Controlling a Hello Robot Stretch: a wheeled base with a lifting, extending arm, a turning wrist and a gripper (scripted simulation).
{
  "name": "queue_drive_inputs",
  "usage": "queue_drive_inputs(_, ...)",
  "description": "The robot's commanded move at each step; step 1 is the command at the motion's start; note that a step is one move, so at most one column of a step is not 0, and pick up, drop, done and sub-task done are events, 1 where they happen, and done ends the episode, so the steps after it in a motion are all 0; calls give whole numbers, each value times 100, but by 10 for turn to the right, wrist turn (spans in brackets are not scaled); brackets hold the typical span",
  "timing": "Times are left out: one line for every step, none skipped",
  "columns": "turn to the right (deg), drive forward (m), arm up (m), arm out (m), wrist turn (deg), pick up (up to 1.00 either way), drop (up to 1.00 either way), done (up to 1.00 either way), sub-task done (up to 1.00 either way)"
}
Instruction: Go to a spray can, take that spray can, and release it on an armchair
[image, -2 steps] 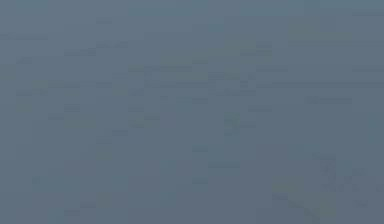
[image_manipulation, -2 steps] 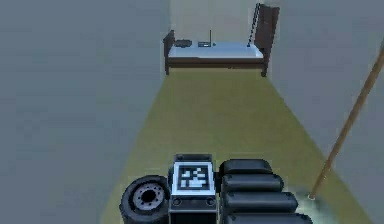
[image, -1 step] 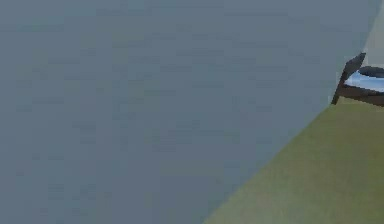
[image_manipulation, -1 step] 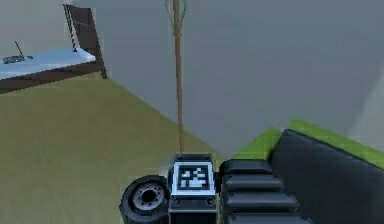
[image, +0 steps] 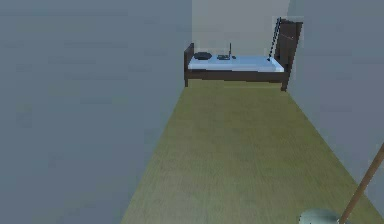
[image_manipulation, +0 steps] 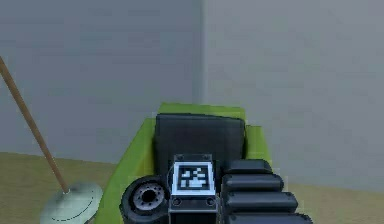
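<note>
Forward view, small upright thing (image: 229, 50): stands on the bed (image: 255, 66) at the far end of the passage, near the back edge of its pale top. I cannot tell whether it is the spray can.
Round dark thing (image: 203, 56): near it, toward the bed's left end.
Armchair (image_manipulation: 200, 135): green with a dark cushion, against the grey wall in the arm side view.
Gripper (image_manipulation: 150, 197): its dark body sits low in front of the armchair. I cannot tell whether it holds anything.
Pole with a pale round base (image_manipulation: 72, 203): on the olive floor, left of the armchair.
</note>
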Motion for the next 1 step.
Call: queue_drive_inputs(0,0,0,42,0,0,0,0,0)
